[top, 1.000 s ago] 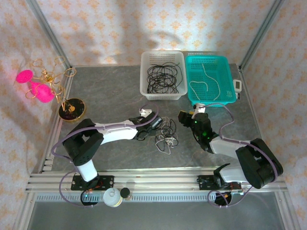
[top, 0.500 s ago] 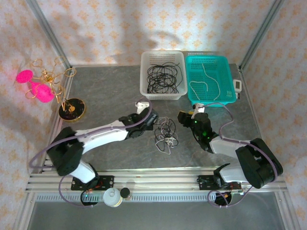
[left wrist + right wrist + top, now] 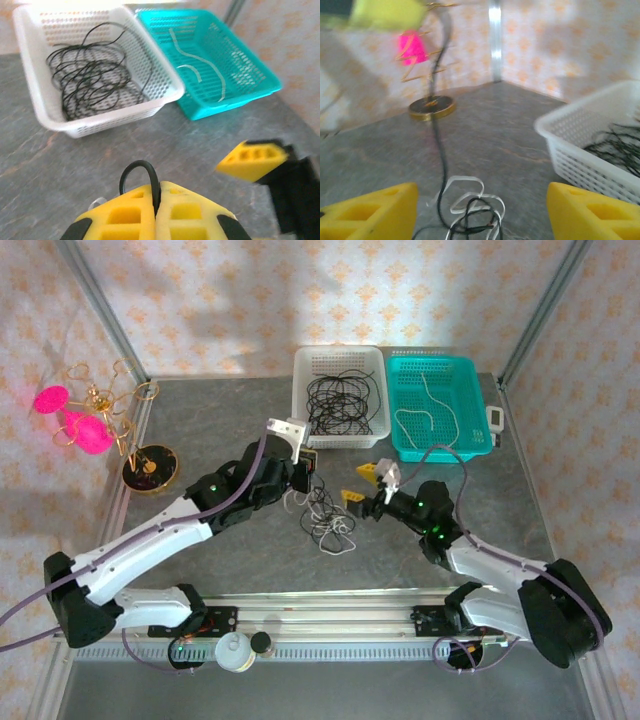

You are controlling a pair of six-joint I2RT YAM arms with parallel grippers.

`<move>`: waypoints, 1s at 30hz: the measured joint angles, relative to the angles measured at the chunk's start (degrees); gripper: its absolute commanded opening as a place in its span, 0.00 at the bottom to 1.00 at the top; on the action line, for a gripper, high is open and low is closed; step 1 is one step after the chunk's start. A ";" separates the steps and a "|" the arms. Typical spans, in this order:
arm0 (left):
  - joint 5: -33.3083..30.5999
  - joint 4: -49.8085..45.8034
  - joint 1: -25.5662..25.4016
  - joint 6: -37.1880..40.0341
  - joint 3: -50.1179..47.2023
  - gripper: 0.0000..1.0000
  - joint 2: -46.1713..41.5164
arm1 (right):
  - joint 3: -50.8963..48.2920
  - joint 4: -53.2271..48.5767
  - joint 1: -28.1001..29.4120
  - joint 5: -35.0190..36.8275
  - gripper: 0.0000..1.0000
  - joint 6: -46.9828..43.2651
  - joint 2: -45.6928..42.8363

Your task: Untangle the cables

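Note:
The cables (image 3: 326,516) lie as a small tangle of black and white cords on the grey table, mid-front. My left gripper (image 3: 308,474) hangs above the tangle's far-left side. In the left wrist view its yellow fingers (image 3: 125,215) are shut on a black cable (image 3: 148,176), which loops out between the tips. My right gripper (image 3: 360,484) stands open just right of the tangle. In the right wrist view the tangle (image 3: 472,210) lies between and ahead of its spread fingers (image 3: 375,210), and one black strand (image 3: 439,150) rises toward the left gripper.
A white basket (image 3: 299,390) with black cables and a teal basket (image 3: 478,408) with a white cable stand at the back. A gold wire stand (image 3: 150,468) with pink puffs is at the far left. Metal frame posts and rails border the table.
The left gripper closed on a black cable and rose toward the back, pulling a strand up. The right gripper swung left toward the tangle and opened wider.

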 measured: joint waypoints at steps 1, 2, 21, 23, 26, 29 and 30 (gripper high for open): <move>1.25 0.04 0.00 0.42 0.50 0.00 -0.42 | 1.01 -0.26 0.96 -1.84 0.70 -1.62 0.63; 2.45 0.07 0.00 0.61 0.87 0.00 -0.74 | 2.23 -0.28 1.77 -3.39 0.70 -2.49 1.55; 17.92 0.04 0.52 2.49 11.78 0.00 -1.25 | 14.19 17.55 8.28 13.51 0.43 11.54 26.75; 20.04 -0.11 1.14 2.47 13.66 0.00 -1.55 | 13.86 18.64 8.31 16.83 0.27 12.35 27.34; 22.67 -1.09 1.90 2.43 16.06 0.00 -1.73 | 13.22 19.63 8.31 21.05 0.12 12.72 27.34; 24.70 -2.01 2.03 2.27 16.98 0.00 -1.77 | 12.79 20.22 8.31 23.78 0.03 12.50 27.34; 25.20 -2.38 2.03 2.23 17.00 0.00 -1.77 | 12.63 20.33 8.31 24.57 0.01 12.20 27.32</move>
